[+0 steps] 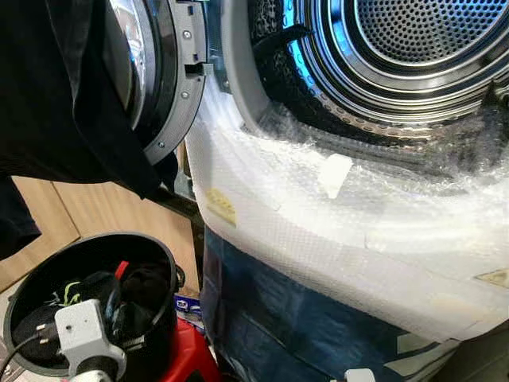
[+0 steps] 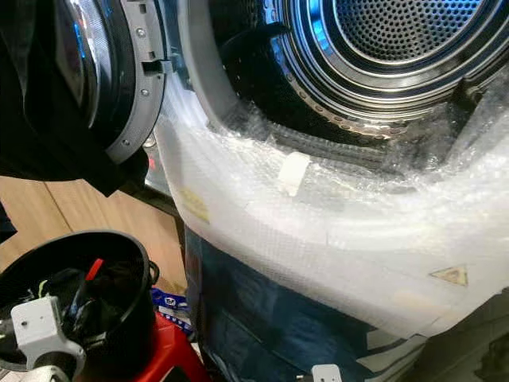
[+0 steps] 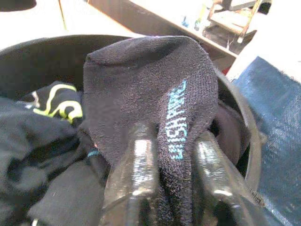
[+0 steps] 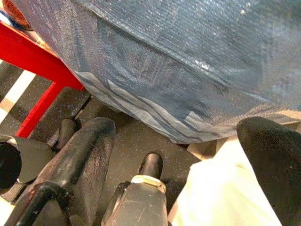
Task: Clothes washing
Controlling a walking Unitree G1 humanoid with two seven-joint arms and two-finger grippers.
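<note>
Left gripper (image 3: 171, 188) clamps a black sock (image 3: 150, 99) above the laundry bucket (image 1: 24, 310); washer drum opening (image 1: 413, 48) lies up and rightward. Right gripper state: open, empty.

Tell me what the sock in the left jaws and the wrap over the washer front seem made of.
The black sock looks like knitted terry fabric, matte, with looped pile and woven-in teal lettering. The wrap looks like clear plastic bubble film: glossy, translucent, with a fine dotted texture.

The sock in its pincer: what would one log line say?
left pincer: shut on black sock | over black bucket | washer drum: open | right pincer: open, idle
</note>
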